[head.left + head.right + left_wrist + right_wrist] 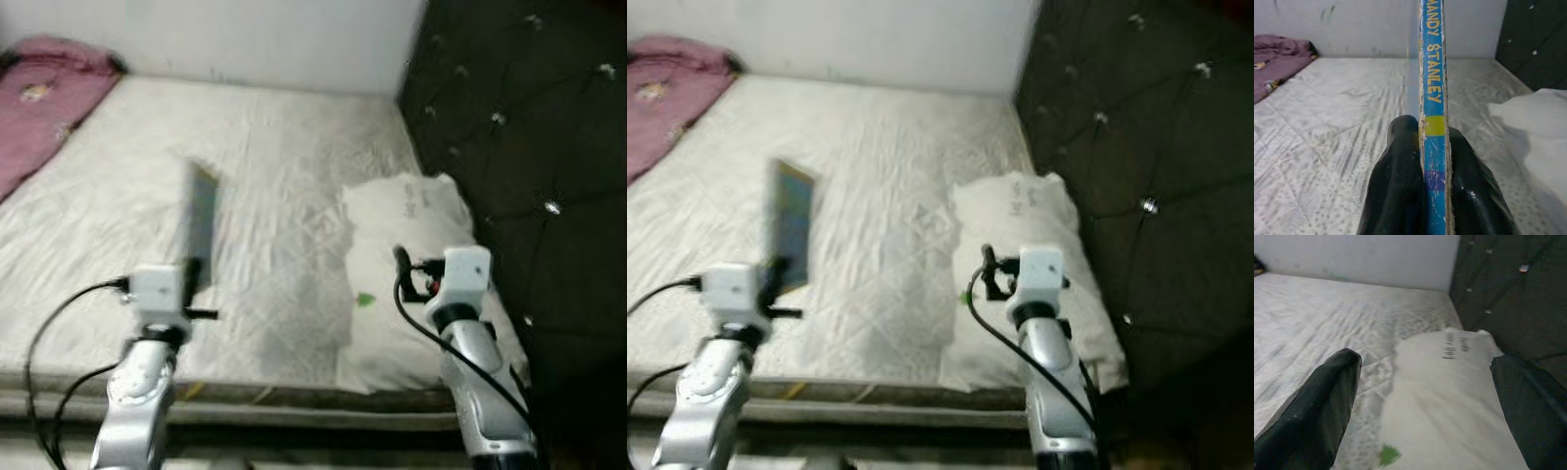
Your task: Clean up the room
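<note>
— What's in front?
— A bed (245,196) with a dark headboard (529,147), a pillow (402,274) beside it, a pink blanket (44,98) at the far corner.
— The book?
— Upright above the bed, book (1434,98) clenched in the left end effector (1434,196).
— The right end effector (1425,396)?
— Spread wide, over the pillow.

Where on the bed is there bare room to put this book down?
The mattress is bare between the pink blanket and the white pillow. The left gripper holds the book above that patch. The headboard side is crowded by the pillow.
</note>
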You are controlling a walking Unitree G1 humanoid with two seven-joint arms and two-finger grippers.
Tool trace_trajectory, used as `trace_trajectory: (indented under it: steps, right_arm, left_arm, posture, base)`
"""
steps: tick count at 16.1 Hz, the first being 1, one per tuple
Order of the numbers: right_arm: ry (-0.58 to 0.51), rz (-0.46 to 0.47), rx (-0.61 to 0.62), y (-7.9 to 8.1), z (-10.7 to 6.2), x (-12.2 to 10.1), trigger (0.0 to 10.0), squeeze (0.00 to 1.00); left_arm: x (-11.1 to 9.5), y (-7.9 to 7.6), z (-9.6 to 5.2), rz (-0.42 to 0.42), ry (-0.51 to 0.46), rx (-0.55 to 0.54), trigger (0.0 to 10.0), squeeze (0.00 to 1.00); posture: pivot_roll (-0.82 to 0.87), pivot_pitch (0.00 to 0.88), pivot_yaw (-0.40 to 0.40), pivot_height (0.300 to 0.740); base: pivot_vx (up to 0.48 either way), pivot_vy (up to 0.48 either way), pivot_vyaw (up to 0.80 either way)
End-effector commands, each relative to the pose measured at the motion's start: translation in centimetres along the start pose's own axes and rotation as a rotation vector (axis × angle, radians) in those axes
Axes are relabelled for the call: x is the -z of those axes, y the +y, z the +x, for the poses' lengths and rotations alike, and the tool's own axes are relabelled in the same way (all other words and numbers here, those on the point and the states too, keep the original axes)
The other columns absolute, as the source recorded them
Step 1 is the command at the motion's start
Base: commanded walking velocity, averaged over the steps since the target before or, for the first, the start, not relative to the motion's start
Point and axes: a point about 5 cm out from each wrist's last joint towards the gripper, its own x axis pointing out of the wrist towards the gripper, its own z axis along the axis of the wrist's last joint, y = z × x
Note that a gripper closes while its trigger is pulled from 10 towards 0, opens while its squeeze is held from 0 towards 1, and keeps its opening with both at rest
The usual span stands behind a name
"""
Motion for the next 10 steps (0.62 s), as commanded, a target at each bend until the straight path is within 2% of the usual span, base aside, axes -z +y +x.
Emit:
trace_trajectory:
  steps: [1,10]
  right_arm:
    - [0.021,-0.011,0.033,-1.09,-0.31,0.49,10.0,0.00]
    - [0.026,-0.009,0.032,-1.10,-0.32,0.57,10.0,0.00]
  left_arm:
    - [-0.86,-1.19,0.47,-0.011,-0.039,0.038,10.0,0.00]
    - [-0.68,-1.00,0.62,-0.039,-0.022,0.019,10.0,0.00]
  posture:
    - [0.02,0.000,-0.029,0.740]
    - [0.02,0.000,-0.032,0.740]
  base:
    - [0.000,0.000,0.00]
    - [0.000,0.000,0.00]
